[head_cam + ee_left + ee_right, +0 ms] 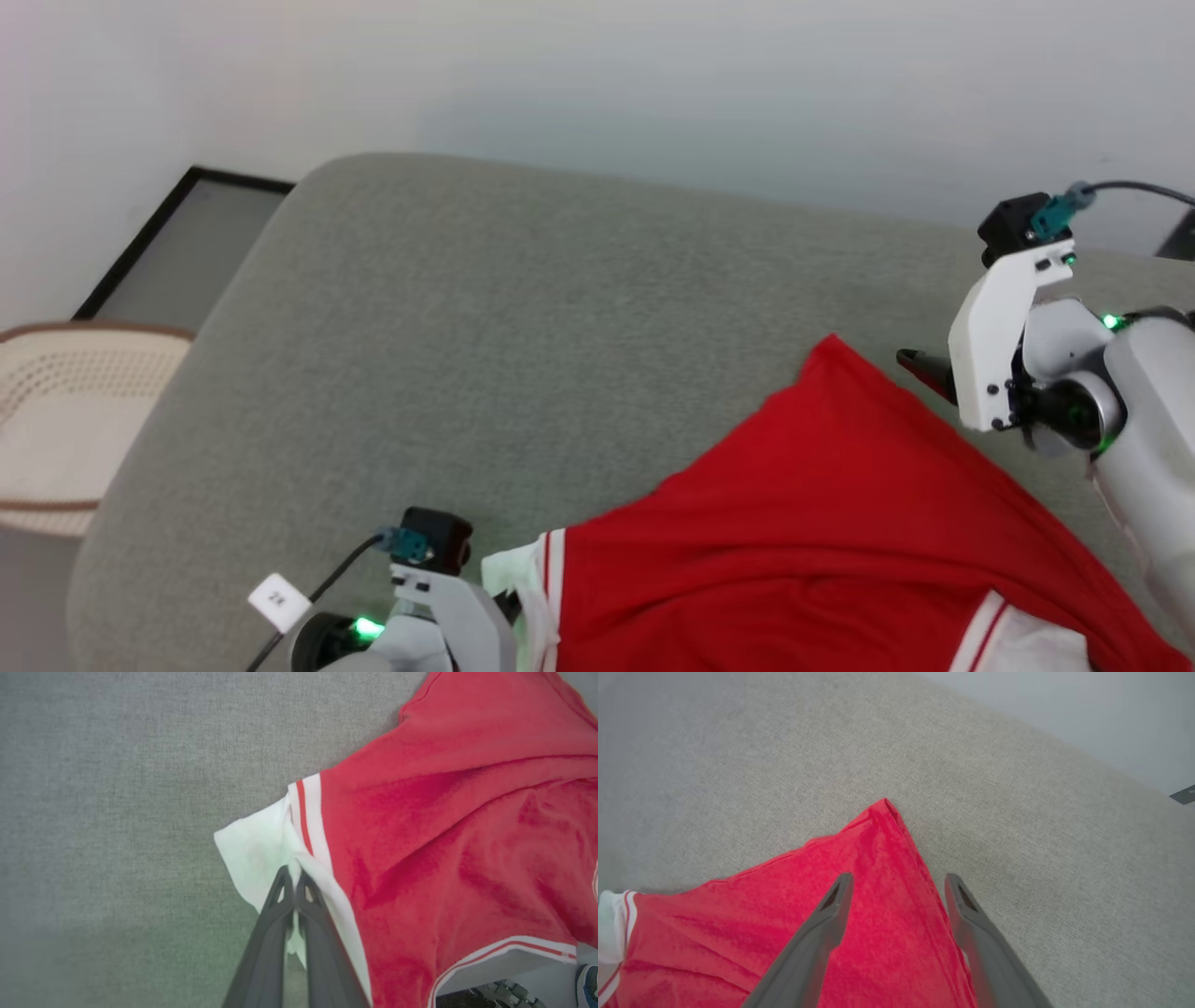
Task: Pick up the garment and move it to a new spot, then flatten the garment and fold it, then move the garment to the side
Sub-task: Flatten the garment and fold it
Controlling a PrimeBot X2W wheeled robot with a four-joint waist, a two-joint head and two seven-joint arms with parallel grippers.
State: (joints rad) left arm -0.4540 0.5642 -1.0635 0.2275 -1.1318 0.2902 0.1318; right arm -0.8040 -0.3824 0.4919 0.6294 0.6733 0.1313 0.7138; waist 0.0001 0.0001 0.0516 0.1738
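Note:
The garment (822, 523) is a red shirt with white sleeves and red-white striped trim, lying rumpled on the grey cushioned surface (485, 327) at the lower right; no lettering shows. My left gripper (294, 877) is shut on the white sleeve (254, 854), pinching a fold of it. In the head view that gripper (512, 605) sits at the bottom edge beside the sleeve. My right gripper (899, 879) stands open just above the shirt's pointed red corner (885, 812), one finger over the cloth and the other over the grey surface beside its edge. From the head, its fingertips (920, 366) reach toward the corner.
A pale woven basket (56, 420) stands left of the cushioned surface, and bare grey floor edged by black skirting lies behind it. A white wall runs along the back. What looks like a shoe (586, 982) shows past the surface's edge.

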